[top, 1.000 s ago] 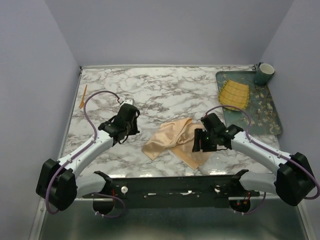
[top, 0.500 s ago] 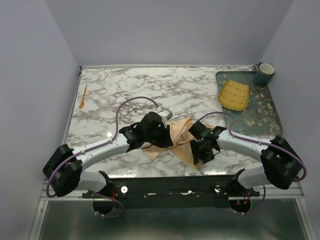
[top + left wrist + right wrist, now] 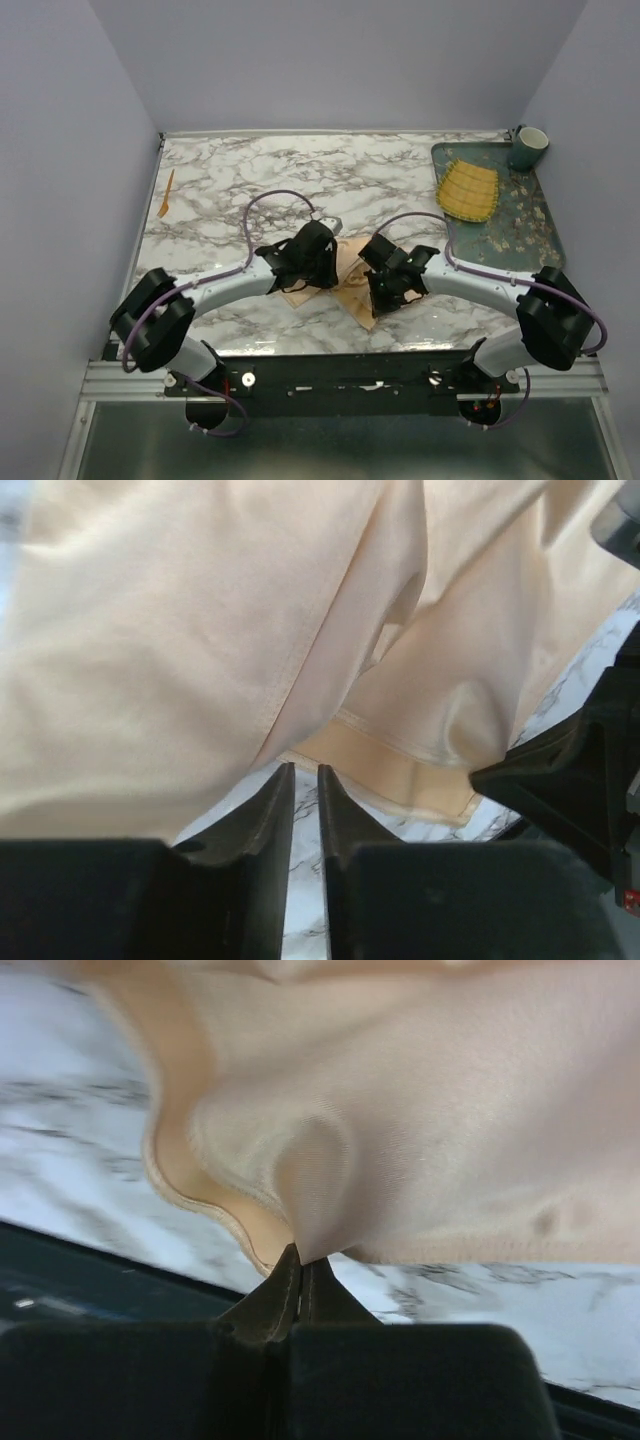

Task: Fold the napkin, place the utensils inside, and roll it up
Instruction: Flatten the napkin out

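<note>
The peach napkin (image 3: 349, 272) lies crumpled at the near middle of the marble table, mostly covered by both grippers. My right gripper (image 3: 301, 1257) is shut on a pinched fold of the napkin (image 3: 420, 1130), at its near right part (image 3: 377, 290). My left gripper (image 3: 306, 772) stands slightly open; its tips are at the hem of the napkin (image 3: 190, 650) with only marble showing between them. In the top view it sits over the napkin's left side (image 3: 322, 270). A thin orange utensil (image 3: 165, 194) lies far off at the table's left edge.
A patterned green tray (image 3: 520, 225) sits at the back right with a yellow checked cloth (image 3: 468, 190) on it. A green mug (image 3: 529, 146) stands at the tray's far corner. Grey walls close in the table on three sides.
Both arms have swung inward onto the napkin. The right gripper went from open to shut on a fold of it. The left gripper went from shut to slightly open.
</note>
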